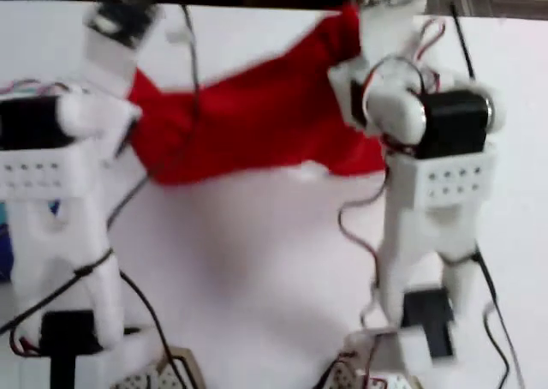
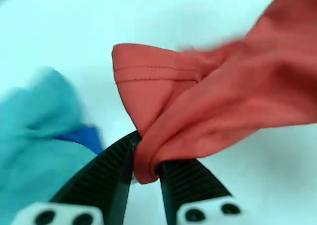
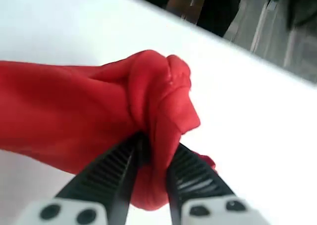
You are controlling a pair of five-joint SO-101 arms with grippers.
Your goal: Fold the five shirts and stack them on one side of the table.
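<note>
A red shirt (image 1: 248, 119) is stretched across the far half of the white table (image 1: 257, 269) between the two arms. My left gripper (image 2: 146, 160) is shut on a bunched corner of the red shirt (image 2: 208, 106), near its hemmed edge. My right gripper (image 3: 151, 158) is shut on another gathered fold of the red shirt (image 3: 99, 106). From above, the left arm (image 1: 60, 149) holds the shirt's left end and the right arm (image 1: 419, 123) holds its right end near the table's far edge.
Light blue and darker blue cloth (image 2: 44, 131) lies beside my left gripper, and a strip of it shows at the table's left edge (image 1: 4, 235). Cables (image 1: 137, 295) trail over the near table. Dark furniture (image 3: 223, 12) stands beyond the far edge.
</note>
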